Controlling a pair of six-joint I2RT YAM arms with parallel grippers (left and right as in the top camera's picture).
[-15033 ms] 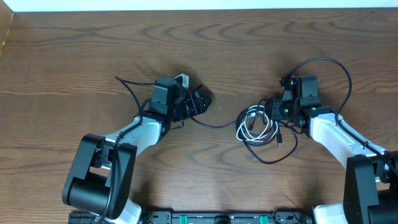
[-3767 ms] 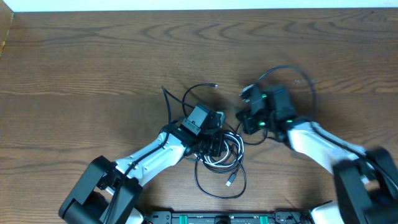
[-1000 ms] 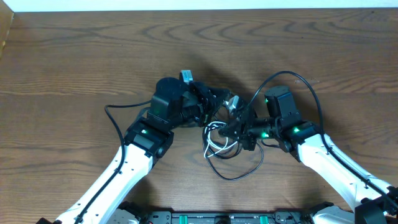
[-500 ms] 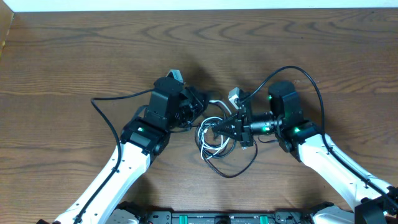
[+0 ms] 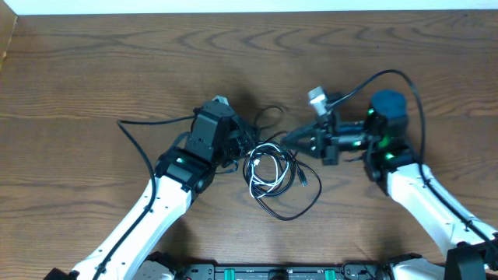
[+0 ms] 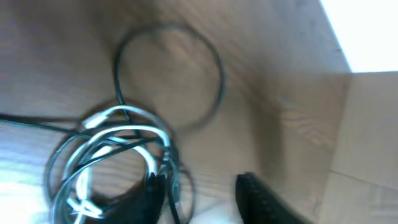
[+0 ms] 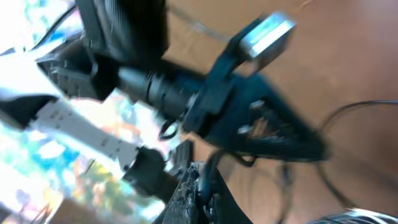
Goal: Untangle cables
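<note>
The white cable [image 6: 127, 130] lies coiled on the worktop [image 5: 93, 62] between the two tools, just beside the tips of the left tool [image 5: 243, 145] and near the tip of the right tool [image 5: 289, 140]. The black cable [image 6: 221, 78] is wound through that coil. One loop of it lies ahead of the left tool, and a wider loop trails off on the side of the coil away from both tools.

The left tool's fingers [image 6: 261, 196] stand spread with nothing between them. The right tool is pressed together. Its wrist view is too blurred to show whether a strand is pinched there.

The job looks to be mid-separation, with the two cables not yet apart. The next move likely calls for the left tool to close on the white coil and pin it. The right tool would then draw black strands out and away. The thin cords overlap closely, so picking out one colour will take care.

Count: two cables, one white and one black; two tools.
</note>
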